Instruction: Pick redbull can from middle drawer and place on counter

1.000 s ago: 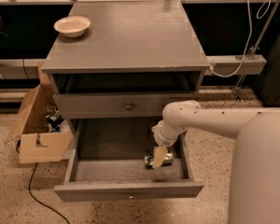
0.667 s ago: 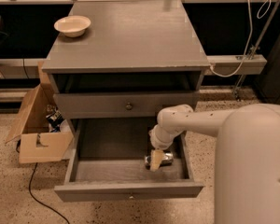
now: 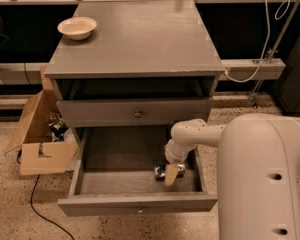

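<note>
The middle drawer (image 3: pixel 90 184) is pulled open at the bottom of the grey cabinet. The redbull can (image 3: pixel 160 172) lies on its side in the drawer's tray, at the right, near the front. My gripper (image 3: pixel 171 174) reaches down into the drawer from the right and sits right at the can, covering its middle. The can's silver ends show on either side of the gripper. The counter (image 3: pixel 140 34) is the flat grey top of the cabinet, well above the gripper.
A cream bowl (image 3: pixel 77 27) stands on the counter's back left corner. A shut drawer front with a round knob (image 3: pixel 137 114) is above the open drawer. An open cardboard box (image 3: pixel 40 134) and a black cable (image 3: pixel 40 209) lie on the floor at left. My arm's white body (image 3: pixel 260 179) fills the lower right.
My gripper has settled slightly lower over the can. My arm's white body has come further into the right of the view. The can has not moved.
</note>
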`<state>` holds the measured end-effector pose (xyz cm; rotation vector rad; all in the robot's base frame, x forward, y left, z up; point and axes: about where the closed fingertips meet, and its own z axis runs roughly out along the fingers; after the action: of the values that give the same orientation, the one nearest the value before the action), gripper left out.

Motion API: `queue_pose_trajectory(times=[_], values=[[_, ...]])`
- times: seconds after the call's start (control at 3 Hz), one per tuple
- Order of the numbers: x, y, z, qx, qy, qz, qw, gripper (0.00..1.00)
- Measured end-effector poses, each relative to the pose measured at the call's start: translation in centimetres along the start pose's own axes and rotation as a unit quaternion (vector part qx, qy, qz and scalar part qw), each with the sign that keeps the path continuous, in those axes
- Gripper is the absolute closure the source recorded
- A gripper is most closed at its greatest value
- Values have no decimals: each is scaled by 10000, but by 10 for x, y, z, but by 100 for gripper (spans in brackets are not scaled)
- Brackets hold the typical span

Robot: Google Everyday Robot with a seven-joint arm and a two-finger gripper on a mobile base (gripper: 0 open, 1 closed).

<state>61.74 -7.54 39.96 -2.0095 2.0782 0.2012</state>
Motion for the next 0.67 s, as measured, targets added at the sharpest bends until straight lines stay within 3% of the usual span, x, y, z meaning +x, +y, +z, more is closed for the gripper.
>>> queue_pose_trajectory(times=[0.67], values=[[30,-2,36,-291,-28,52,9996,45]])
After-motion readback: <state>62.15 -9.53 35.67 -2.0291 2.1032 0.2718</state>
